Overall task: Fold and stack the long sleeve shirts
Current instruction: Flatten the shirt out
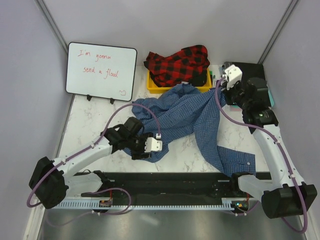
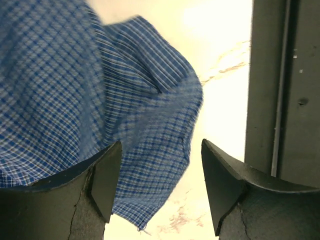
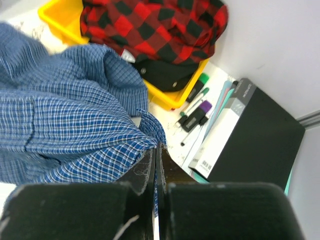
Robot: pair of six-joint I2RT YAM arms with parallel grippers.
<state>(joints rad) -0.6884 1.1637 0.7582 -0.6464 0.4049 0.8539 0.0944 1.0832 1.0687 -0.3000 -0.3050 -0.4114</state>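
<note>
The blue checked shirt (image 1: 192, 120) lies crumpled across the middle of the marble table, one part trailing to the near right edge. The red-and-black plaid shirt (image 1: 178, 64) sits bunched in a yellow bin (image 1: 152, 85) at the back. My left gripper (image 1: 142, 152) is open at the shirt's near left edge; in the left wrist view (image 2: 160, 190) blue cloth (image 2: 100, 100) hangs between and beyond the fingers. My right gripper (image 1: 223, 92) is shut on the blue shirt's edge at the back right; the right wrist view (image 3: 157, 150) shows the cloth (image 3: 75, 120) pinched between the fingers.
A whiteboard (image 1: 101, 70) with red writing stands at the back left. A black box (image 3: 255, 140) and several pens (image 3: 197, 110) lie at the back right beside the bin. A black rail (image 1: 165, 182) runs along the near edge.
</note>
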